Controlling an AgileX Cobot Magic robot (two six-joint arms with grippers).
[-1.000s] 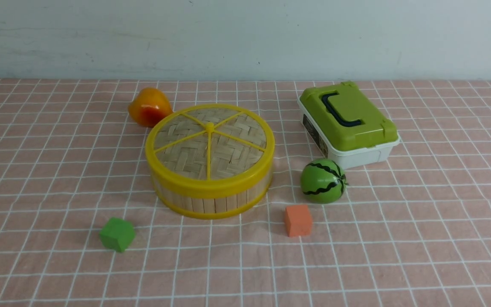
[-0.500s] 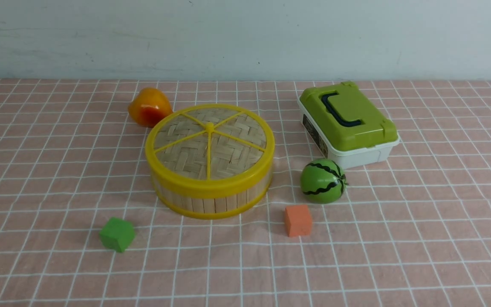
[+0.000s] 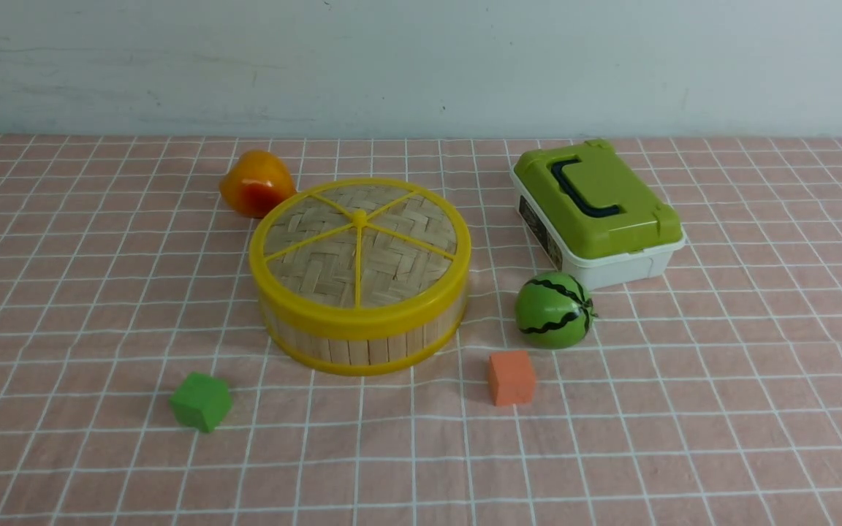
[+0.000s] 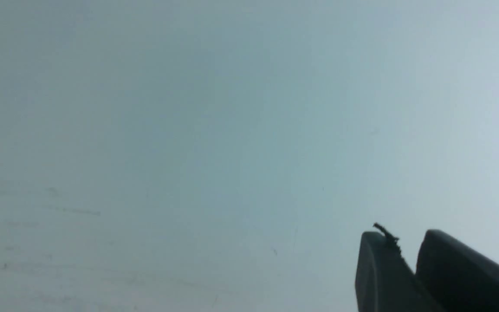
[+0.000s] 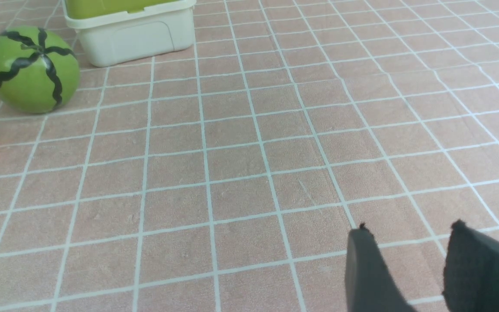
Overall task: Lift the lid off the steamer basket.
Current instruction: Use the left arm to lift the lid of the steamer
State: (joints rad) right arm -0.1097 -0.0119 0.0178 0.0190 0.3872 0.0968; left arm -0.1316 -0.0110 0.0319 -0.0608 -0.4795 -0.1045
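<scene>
Pink cloth with a white grid (image 3: 684, 438) covers the table; pale grey-blue wall (image 3: 421, 66) behind.

Front view:
- Steamer basket (image 3: 362, 351) stands near mid-table, a little to the robot's left of centre. Slat wall upright, yellow rims at top and bottom.
- Lid (image 3: 333, 270) sits flat and seated on the basket, yellow rim flush with the basket's top rim. Five spokes meet at the centre knob. Lid not yet off.
- Orange-red fruit (image 3: 255, 183) lies behind the basket on the left, just beside its far rim; contact cannot be judged.
- Toy watermelon (image 3: 554, 310) is to the right of the basket, apart from it.
- White box with green lid (image 3: 626, 270) is just behind the watermelon, set at an angle, dark handle lying flat on top.
- Orange cube (image 3: 511, 377) is just in front of the watermelon, toward the basket side.
- Green cube (image 3: 201, 401) is in front of the basket on the left, apart.
- Neither arm shows in this view.

Left wrist view: left gripper (image 4: 405, 236) is seen against the bare wall only. Its dark fingers stand slightly apart, with a narrow gap between the rounded tips. Nothing is held.

Right wrist view: right gripper (image 5: 409, 227) hangs above bare cloth, well apart from the watermelon and the box. Its fingers are spread, with cloth visible between them. Nothing is held.
</scene>
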